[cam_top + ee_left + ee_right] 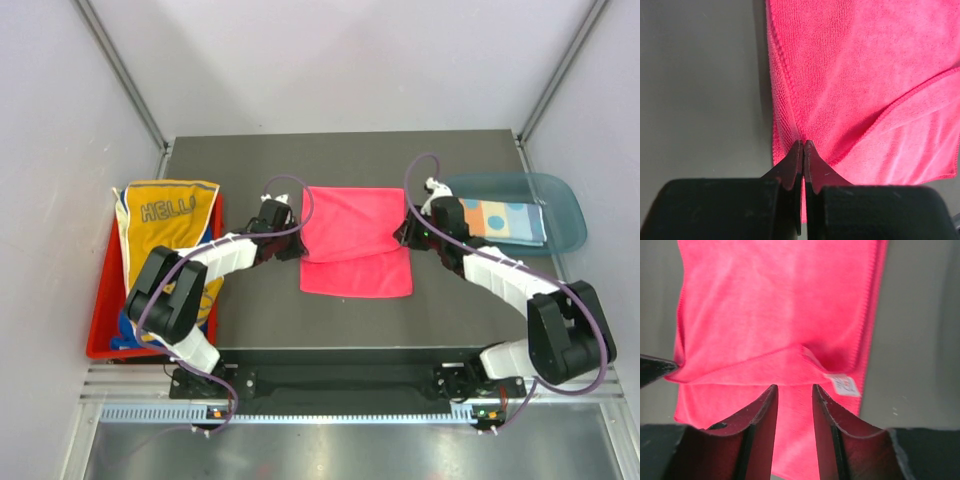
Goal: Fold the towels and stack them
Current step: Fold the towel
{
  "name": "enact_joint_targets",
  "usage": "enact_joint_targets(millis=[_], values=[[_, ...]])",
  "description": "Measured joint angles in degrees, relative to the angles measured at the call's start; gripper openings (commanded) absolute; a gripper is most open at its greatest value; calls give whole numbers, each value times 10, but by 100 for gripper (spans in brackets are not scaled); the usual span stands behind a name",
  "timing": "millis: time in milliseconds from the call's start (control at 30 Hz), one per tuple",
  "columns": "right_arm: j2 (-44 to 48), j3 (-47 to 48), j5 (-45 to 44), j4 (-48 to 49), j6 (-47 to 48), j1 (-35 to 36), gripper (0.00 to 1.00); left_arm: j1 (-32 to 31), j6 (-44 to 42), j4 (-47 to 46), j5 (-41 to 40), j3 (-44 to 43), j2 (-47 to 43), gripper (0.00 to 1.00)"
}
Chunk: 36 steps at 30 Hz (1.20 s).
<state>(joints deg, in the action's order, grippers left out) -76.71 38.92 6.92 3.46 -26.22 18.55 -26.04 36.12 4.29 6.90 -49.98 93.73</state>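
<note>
Left end effector pinches the hot pink soft towel at its left edge, right end effector sits spread by its right edge: align corners before releasing.

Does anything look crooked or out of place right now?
Yes, the pink towel in the middle: its folded-over layer ends in a slanted, sagging edge, not lined up with the layer beneath.

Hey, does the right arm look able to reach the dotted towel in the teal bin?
Probably yes: the right gripper is open at the pink towel, and the dotted towel lies uncovered in the teal bin close beside it.
</note>
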Motion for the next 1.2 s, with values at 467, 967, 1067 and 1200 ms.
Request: enact_joint_targets(millis=[467, 967, 1067, 1200], values=[[-121, 158, -158, -108, 12, 79, 39, -3, 1, 0, -4, 2, 2, 0], [-193, 202, -179, -147, 57, 94, 36, -4, -1, 0, -4, 2, 5, 0], [-202, 211, -179, -151, 63, 96, 34, -4, -1, 1, -4, 2, 5, 0], [-209, 212, -179, -155, 68, 99, 33, -4, -1, 1, -4, 2, 5, 0]])
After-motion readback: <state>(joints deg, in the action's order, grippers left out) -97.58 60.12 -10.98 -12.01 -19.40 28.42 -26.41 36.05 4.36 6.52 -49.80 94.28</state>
